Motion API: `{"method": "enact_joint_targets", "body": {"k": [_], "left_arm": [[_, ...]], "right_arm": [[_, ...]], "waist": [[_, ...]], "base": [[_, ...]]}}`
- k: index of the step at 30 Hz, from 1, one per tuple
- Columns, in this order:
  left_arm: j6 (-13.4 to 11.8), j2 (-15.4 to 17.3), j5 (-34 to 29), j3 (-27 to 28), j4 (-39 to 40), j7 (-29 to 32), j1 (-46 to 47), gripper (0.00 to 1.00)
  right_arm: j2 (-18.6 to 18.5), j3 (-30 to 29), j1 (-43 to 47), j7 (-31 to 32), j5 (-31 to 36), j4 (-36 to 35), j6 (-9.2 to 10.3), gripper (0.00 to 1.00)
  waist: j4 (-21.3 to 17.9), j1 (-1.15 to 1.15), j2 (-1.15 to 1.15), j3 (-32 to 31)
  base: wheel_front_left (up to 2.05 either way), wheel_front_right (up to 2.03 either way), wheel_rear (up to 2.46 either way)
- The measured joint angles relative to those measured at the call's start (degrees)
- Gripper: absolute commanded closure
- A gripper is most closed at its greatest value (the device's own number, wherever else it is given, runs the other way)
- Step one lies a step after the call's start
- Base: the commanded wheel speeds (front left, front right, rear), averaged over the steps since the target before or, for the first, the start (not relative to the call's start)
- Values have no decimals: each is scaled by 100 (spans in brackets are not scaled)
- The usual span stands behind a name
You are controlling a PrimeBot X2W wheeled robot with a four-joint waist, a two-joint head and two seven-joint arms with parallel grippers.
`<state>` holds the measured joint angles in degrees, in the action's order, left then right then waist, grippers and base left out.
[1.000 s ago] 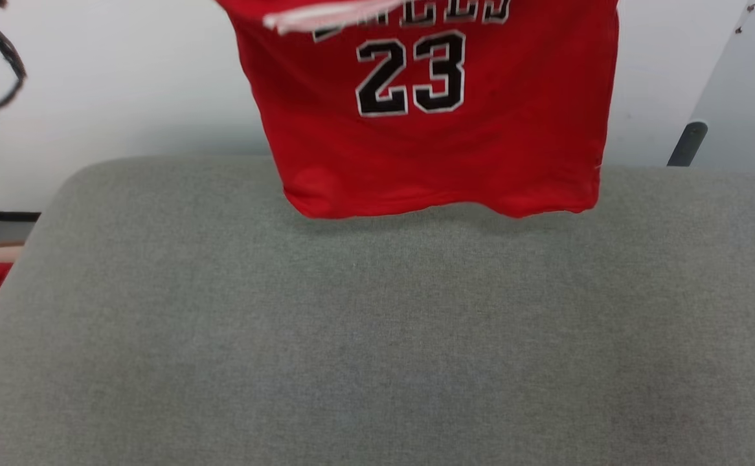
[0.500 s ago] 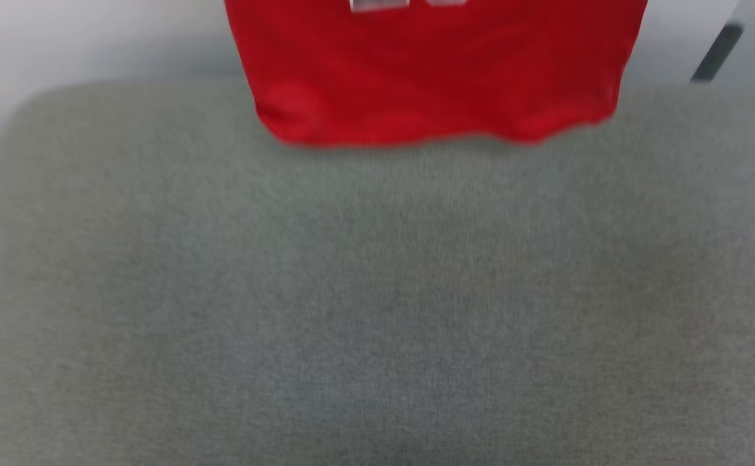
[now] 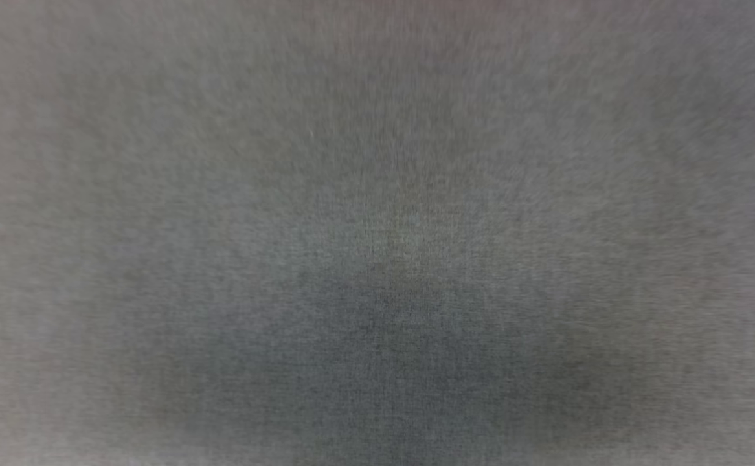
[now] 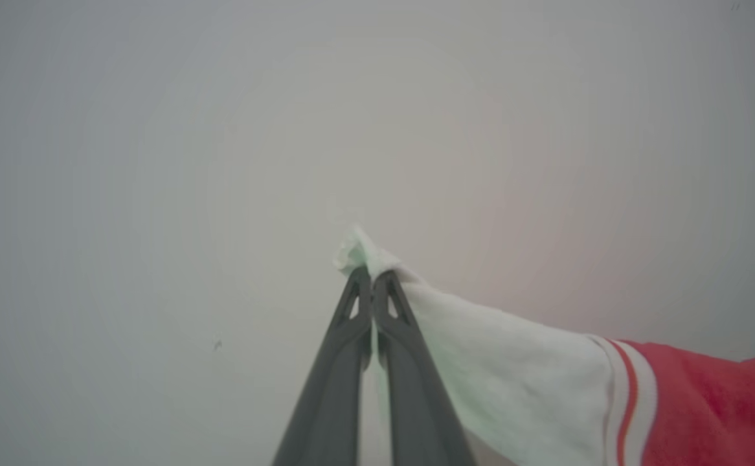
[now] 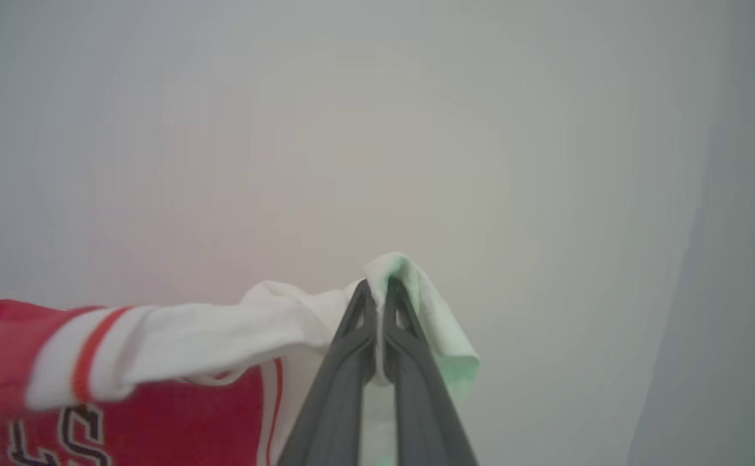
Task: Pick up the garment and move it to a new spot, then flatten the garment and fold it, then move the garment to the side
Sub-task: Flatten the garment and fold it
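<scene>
The garment (image 4: 708,408) is a red jersey with white sleeves and red-and-white striped trim. In the left wrist view my left gripper (image 4: 372,275) is shut on the end of one white sleeve, which runs off to the lower right into the red body. In the right wrist view my right gripper (image 5: 377,285) is shut on the other white sleeve of the garment (image 5: 177,336), whose red body with black-and-white lettering hangs at the lower left. Both sleeves are held up in front of a pale wall.
A grey fabric surface (image 3: 377,233), blurred, spreads across the head view with a darker shadow at its lower middle. Behind both grippers is a plain pale wall (image 4: 222,129).
The head camera has tilted down: the red jersey and the wall behind it have slid up and out of the picture, leaving the grey surface.
</scene>
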<state>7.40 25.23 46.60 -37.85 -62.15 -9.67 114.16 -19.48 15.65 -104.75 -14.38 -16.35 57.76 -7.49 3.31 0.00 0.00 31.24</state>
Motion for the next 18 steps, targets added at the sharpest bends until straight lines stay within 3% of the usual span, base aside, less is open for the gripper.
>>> {"method": "enact_joint_targets", "body": {"k": [11,18], "left_arm": [[0,-310,279,-180,-208,-357,-277,100],[0,-511,549,-304,-365,-299,-668,100]], "right_arm": [[290,-250,-14,-59,654,241,0,100],[335,-224,312,-59,617,135,0,100]], "waist": [[198,0,0,1350],[444,0,0,1696]], "base": [[0,0,0],[0,0,0]]}}
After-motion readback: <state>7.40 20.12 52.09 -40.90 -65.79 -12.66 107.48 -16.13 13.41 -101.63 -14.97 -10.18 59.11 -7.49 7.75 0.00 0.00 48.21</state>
